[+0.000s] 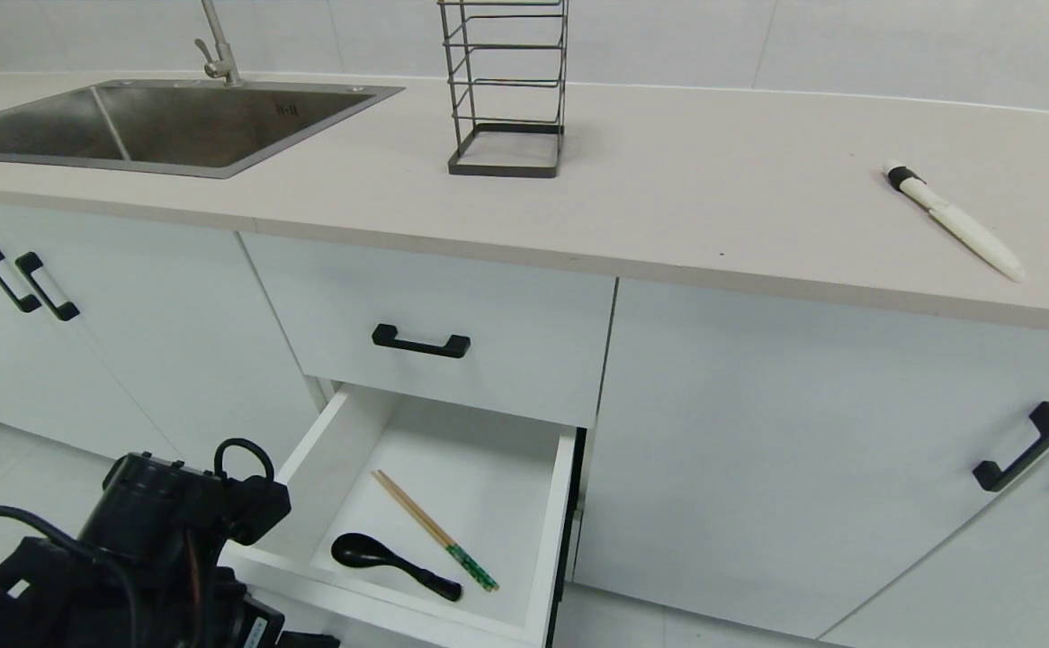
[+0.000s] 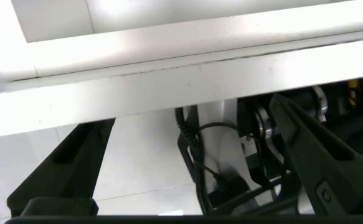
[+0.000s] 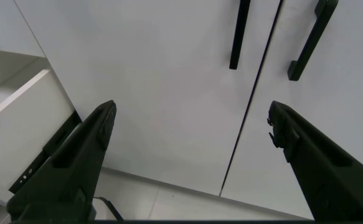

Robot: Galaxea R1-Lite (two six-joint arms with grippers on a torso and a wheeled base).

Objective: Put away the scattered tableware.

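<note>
Presently left gripper (image 2: 187, 174), right gripper (image 3: 197, 162): fingers wide apart, empty. Knife (image 1: 952, 219), frame right, near tabletop (image 1: 713, 180) edge: easily knocked off.

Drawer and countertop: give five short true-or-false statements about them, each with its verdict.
The chopsticks lie in the open drawer. True.
The white utensil lies on the countertop. True.
The black spoon lies on the countertop. False: it lies in the drawer beside the chopsticks.
The wire rack lies on its side. False: it stands upright on the countertop.
The right hand holds the spoon. False: it is open, holding nothing.
</note>
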